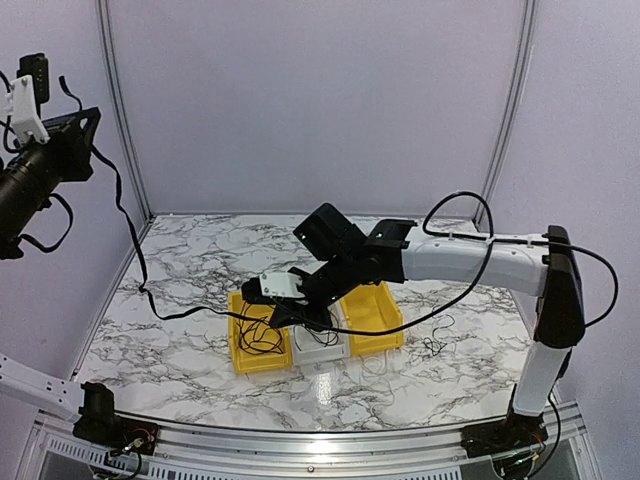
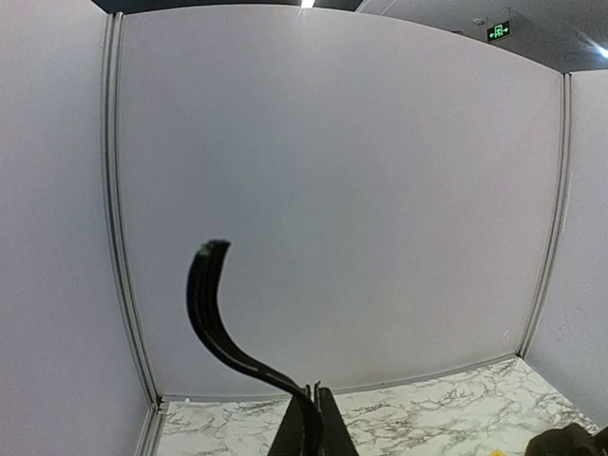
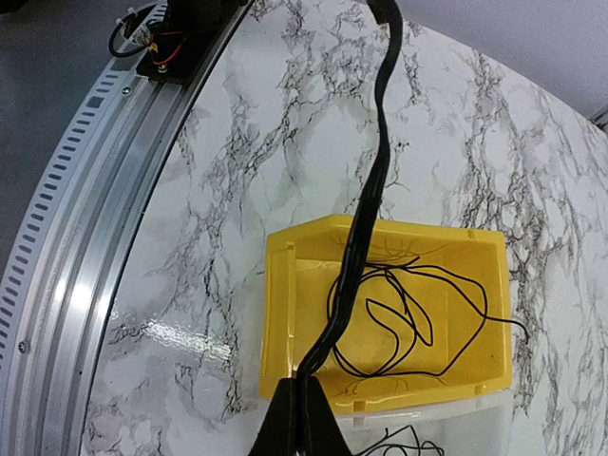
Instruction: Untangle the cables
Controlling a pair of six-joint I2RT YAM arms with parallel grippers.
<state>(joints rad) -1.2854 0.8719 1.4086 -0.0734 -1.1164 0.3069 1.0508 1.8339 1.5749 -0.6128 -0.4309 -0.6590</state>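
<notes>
Near edge: I see right gripper (image 3: 299,389) fingers together, pinching black cable (image 3: 377,180) above left yellow bin (image 3: 280,313). Thin cable loops (image 3: 423,328) lie inside. Small tangle (image 1: 435,345) on marble table (image 1: 190,270), right of right yellow bin (image 1: 382,335). Black cable runs up to left gripper (image 2: 313,399), raised high, fingers clamped near cable's end.

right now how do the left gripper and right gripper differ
The left gripper is raised high, facing the back wall; the right gripper hangs low over a yellow bin. The left gripper pinches the thick black cable near its curled free end; the right gripper pinches it mid-run. Both are shut, apparently on that same cable.
</notes>
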